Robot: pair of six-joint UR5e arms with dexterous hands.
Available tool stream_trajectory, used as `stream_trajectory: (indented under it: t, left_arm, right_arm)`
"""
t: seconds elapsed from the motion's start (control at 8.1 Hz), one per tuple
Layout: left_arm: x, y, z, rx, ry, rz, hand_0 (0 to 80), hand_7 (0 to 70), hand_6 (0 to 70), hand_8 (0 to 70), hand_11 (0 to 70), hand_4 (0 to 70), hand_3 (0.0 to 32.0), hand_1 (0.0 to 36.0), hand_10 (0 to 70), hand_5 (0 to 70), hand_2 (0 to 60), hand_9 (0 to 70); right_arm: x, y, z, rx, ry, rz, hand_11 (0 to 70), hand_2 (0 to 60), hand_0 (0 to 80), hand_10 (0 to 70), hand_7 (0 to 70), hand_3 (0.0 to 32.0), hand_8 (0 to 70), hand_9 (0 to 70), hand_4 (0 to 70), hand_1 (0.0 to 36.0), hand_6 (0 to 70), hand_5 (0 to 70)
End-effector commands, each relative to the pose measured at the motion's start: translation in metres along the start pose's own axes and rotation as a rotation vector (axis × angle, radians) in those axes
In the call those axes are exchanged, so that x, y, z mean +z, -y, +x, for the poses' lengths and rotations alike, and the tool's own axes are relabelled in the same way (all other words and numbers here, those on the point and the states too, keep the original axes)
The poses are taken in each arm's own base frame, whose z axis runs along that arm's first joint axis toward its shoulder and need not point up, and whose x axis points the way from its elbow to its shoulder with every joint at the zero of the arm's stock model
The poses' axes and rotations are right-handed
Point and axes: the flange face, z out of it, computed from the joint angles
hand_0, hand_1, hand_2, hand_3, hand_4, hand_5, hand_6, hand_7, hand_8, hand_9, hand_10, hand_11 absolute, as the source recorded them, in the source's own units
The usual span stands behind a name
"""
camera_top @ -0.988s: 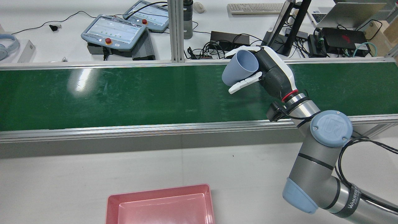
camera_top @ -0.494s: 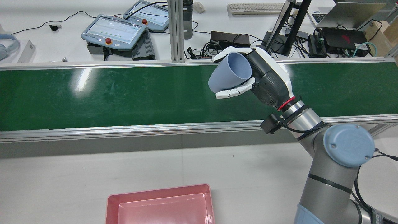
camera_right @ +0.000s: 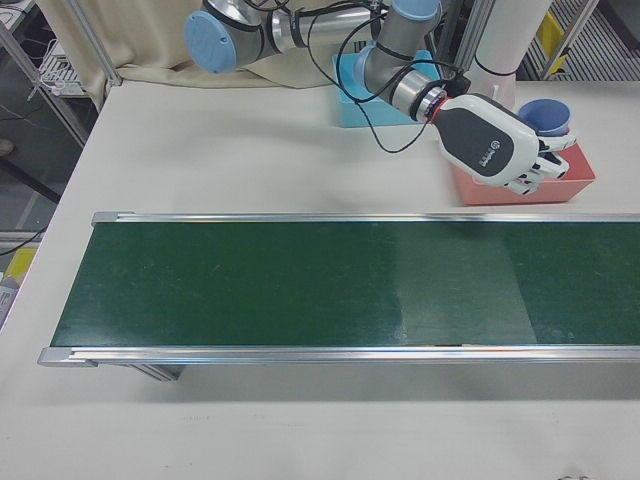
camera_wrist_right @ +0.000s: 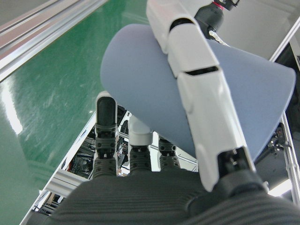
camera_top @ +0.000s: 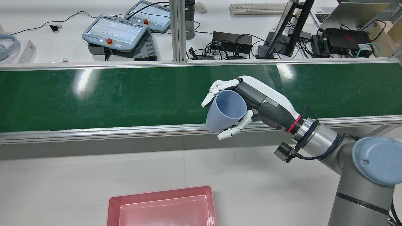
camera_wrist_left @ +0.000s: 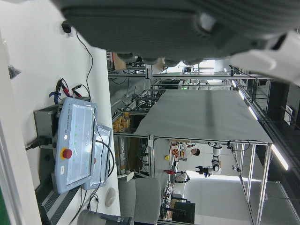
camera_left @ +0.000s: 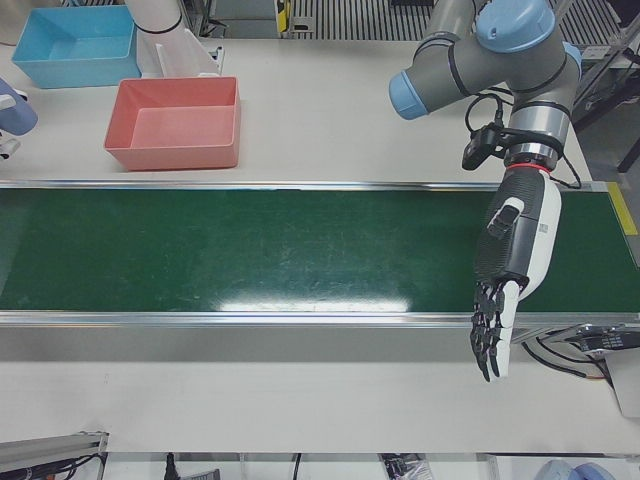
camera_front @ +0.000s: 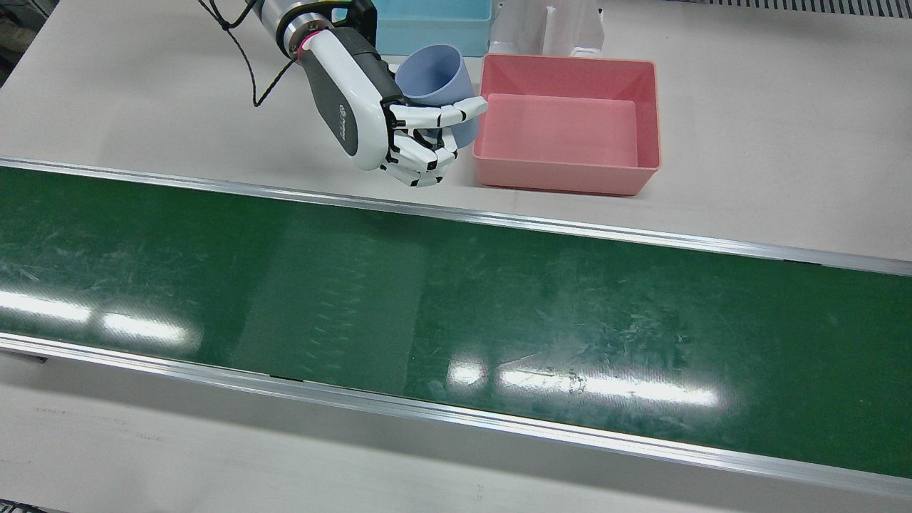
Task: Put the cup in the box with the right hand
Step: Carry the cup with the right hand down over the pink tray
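Firmly within the right hand, the cup.

The worktop is a pale grey surface. A green conveyor belt with silver side rails runs across it from one side to the other. On the robot's side of the belt a pink box sits directly on the worktop. A light blue box sits near it, closer to the arms' pedestals. A white pedestal base stands just beside the blue box.
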Motion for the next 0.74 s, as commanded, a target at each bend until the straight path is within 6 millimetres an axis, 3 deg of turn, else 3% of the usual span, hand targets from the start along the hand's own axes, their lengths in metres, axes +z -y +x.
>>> stream_trajectory:
  t: [0.0,0.12,0.37,0.49,0.62]
  left_arm:
    - [0.000,0.001,0.000,0.000,0.000,0.000,0.0,0.0,0.0,0.0,0.0,0.0,0.0,0.0,0.0,0.0,0.0,0.0]
    - [0.000,0.001,0.000,0.000,0.000,0.000,0.0,0.0,0.0,0.0,0.0,0.0,0.0,0.0,0.0,0.0,0.0,0.0]
    - [0.000,0.001,0.000,0.000,0.000,0.001,0.0,0.0,0.0,0.0,0.0,0.0,0.0,0.0,0.0,0.0,0.0,0.0]
    - [0.001,0.000,-0.001,0.000,0.001,0.000,0.0,0.0,0.0,0.0,0.0,0.0,0.0,0.0,0.0,0.0,0.0,0.0]
    - [0.000,0.001,0.000,0.000,0.000,0.001,0.0,0.0,0.0,0.0,0.0,0.0,0.0,0.0,0.0,0.0,0.0,0.0]
  right_arm:
    - [-0.004,0.006,-0.014,-0.244,-0.073,-0.066,58.3,60.0,80.0,39.0,70.0,0.0,58.3,70.0,58.4,36.0,34.1,22.6]
    - [0.004,-0.030,0.027,-0.261,-0.116,-0.116,65.5,60.0,80.0,44.4,70.0,0.0,64.9,70.0,69.8,36.0,37.0,23.3]
    - [-0.005,-0.078,0.096,-0.273,-0.155,-0.138,63.5,60.0,80.0,43.0,70.0,0.0,63.3,70.0,70.0,36.0,36.6,22.9]
    - [-0.013,-0.092,0.121,-0.277,-0.180,-0.143,62.3,60.0,80.0,42.1,70.0,0.0,62.0,70.0,65.1,36.0,35.7,22.9]
    - [-0.021,-0.101,0.140,-0.277,-0.200,-0.140,60.6,60.0,80.0,40.9,70.0,0.0,60.4,70.0,67.8,36.0,34.7,22.8]
